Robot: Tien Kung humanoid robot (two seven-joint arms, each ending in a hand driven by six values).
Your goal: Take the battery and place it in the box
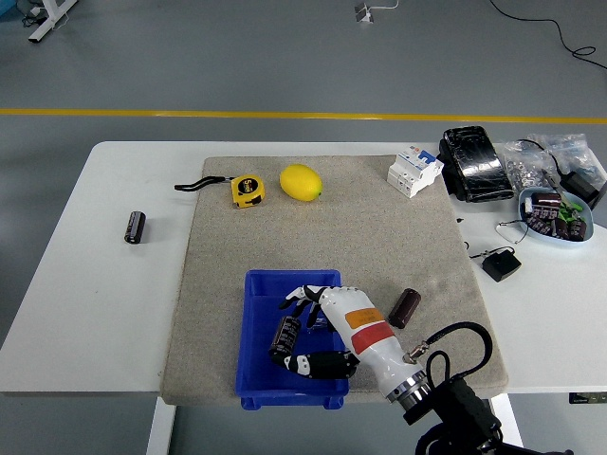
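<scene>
Three dark cylindrical batteries (pixel 285 337) (pixel 405 308) (pixel 135 227) were visible; one blue box (pixel 261 313), one lemon (pixel 301 182), one tape measure (pixel 247 190), and one circuit breaker (pixel 414 170) were present.

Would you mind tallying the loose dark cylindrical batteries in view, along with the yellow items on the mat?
Dark cylindrical batteries: 3, one in the right hand over the blue box at, one on the mat, one on the bare table at left.
Yellow items: 2, a tape measure and a lemon.
Total: 5.

Lab or workshop: grey painted floor (pixel 285 57) (yellow line (pixel 237 115)), circuit breaker (pixel 414 170), loose cables (pixel 560 33).
</scene>
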